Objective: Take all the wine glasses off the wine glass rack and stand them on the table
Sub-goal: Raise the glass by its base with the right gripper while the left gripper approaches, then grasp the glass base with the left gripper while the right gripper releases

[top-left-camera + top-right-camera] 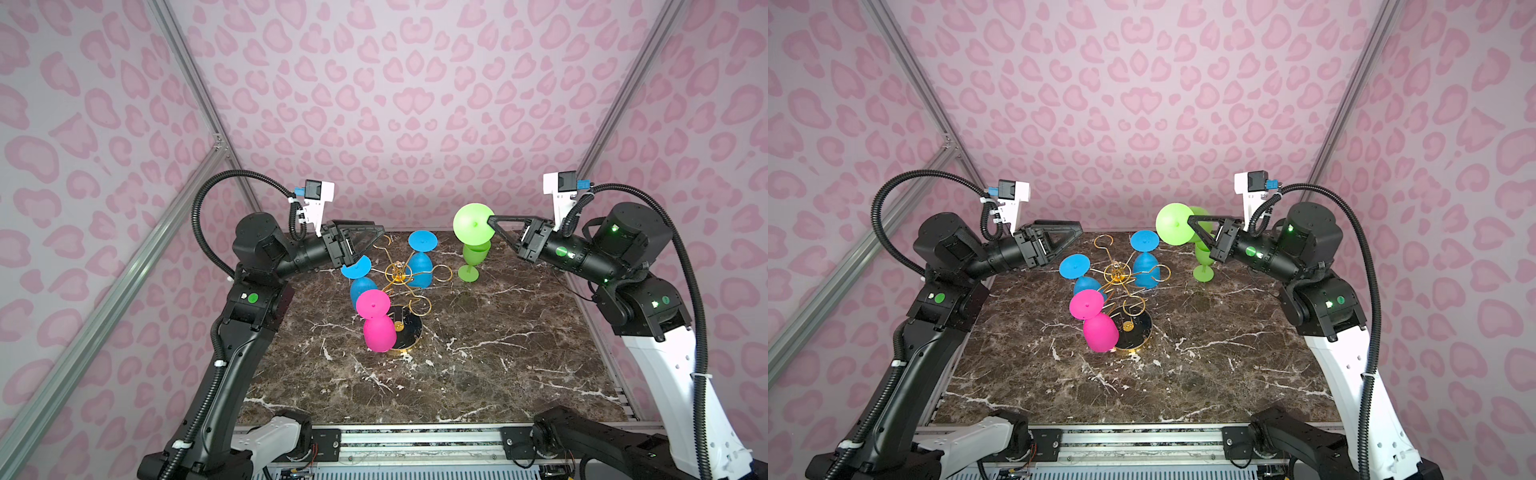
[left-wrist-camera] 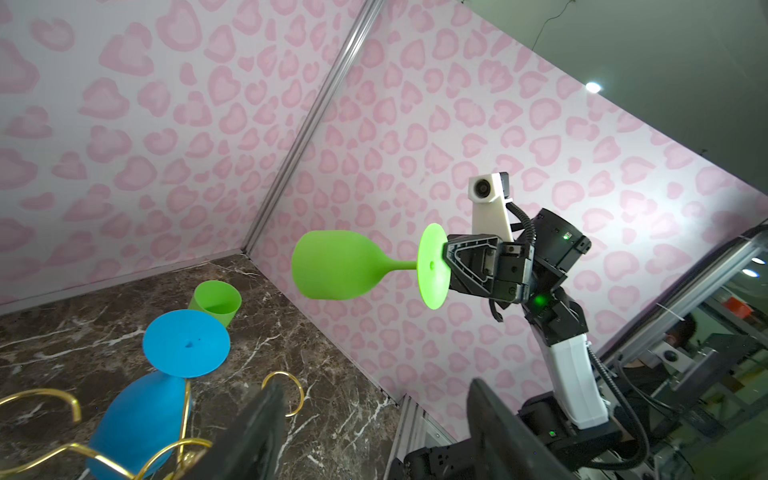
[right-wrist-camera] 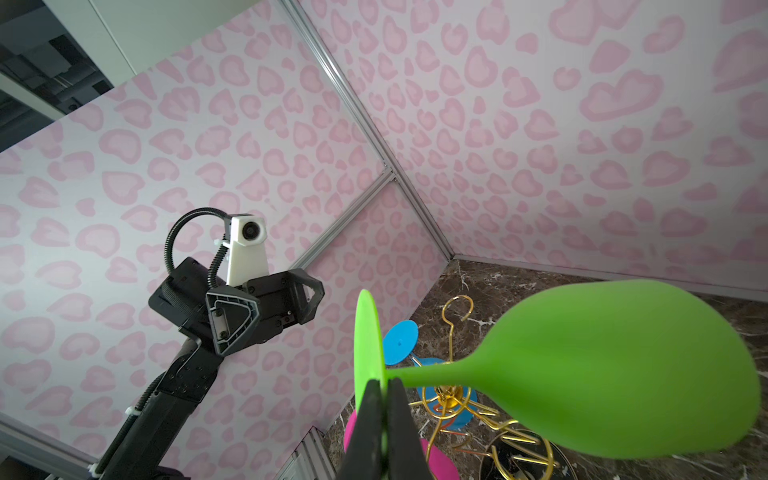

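Right gripper [image 1: 492, 220] clamped one green glass [image 2: 336, 266] right of the rack [image 1: 399, 274]; a second green glass [image 1: 473, 254] stood there. We counted two blue glasses [image 1: 420, 266] [image 1: 361, 289], one pink glass [image 1: 378, 328] hanging; left gripper [image 2: 374, 386] gaped.

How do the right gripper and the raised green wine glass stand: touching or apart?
Touching. The right wrist view shows the right gripper pinching the foot disc of the raised green wine glass between its fingers.

light: bright, even, from above | shadows: faint, soft | glare: lamp [image 2: 593, 87] blown out | blur: green glass [image 3: 602, 374] soft, close up | edges: wide-angle stretch in wrist views
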`<state>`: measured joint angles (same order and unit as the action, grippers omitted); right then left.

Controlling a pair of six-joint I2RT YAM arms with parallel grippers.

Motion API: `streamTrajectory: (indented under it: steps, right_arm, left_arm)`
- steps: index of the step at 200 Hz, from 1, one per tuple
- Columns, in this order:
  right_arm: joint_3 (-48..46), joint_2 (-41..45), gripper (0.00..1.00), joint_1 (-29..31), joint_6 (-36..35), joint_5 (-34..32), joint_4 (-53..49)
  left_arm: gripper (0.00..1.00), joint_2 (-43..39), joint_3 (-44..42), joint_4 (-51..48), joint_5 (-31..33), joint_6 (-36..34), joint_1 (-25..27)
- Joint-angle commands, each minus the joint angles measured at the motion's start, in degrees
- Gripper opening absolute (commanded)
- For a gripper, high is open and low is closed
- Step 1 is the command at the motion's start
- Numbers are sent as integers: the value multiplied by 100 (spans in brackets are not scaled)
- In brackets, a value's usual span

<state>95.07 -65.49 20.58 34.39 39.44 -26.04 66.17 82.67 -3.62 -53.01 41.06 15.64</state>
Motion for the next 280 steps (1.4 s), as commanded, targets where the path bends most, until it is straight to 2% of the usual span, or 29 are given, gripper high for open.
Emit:
streamTrajectory:
  steps: [1,21,81,156,177,238,264,267,280]
  right_arm:
    - [207,-181,0,261,-265,-11,267]
    - [441,-422,0,516,-368,-88,253]
    - [1163,-1154,0,1305,-721,-256,126]
    - [1350,-1620,0,1765,-671,-333,451]
    - [1239,-1614,0,1792,-585,-409,679]
    - [1176,-1750,0,1871,-390,-418,1046]
    - [1185,-1766,0,1880,-381,-462,1075]
    - [1181,-1770,0,1886,-379,-471,1075]
    - [1157,-1765,0,1884,-370,-490,1091]
  left_arm:
    - [70,196,202,374,-603,269,81]
    - [68,379,301,328,-896,289,171]
    - [67,616,472,378,-938,289,359]
    - [66,774,702,467,-854,330,406]
    - [63,761,663,484,-822,356,420]
    - [49,799,649,943,-788,690,443]
    - [37,874,747,1014,-772,781,455]
    - [33,879,762,1019,-772,789,450]
    - [25,907,802,1055,-738,846,459]
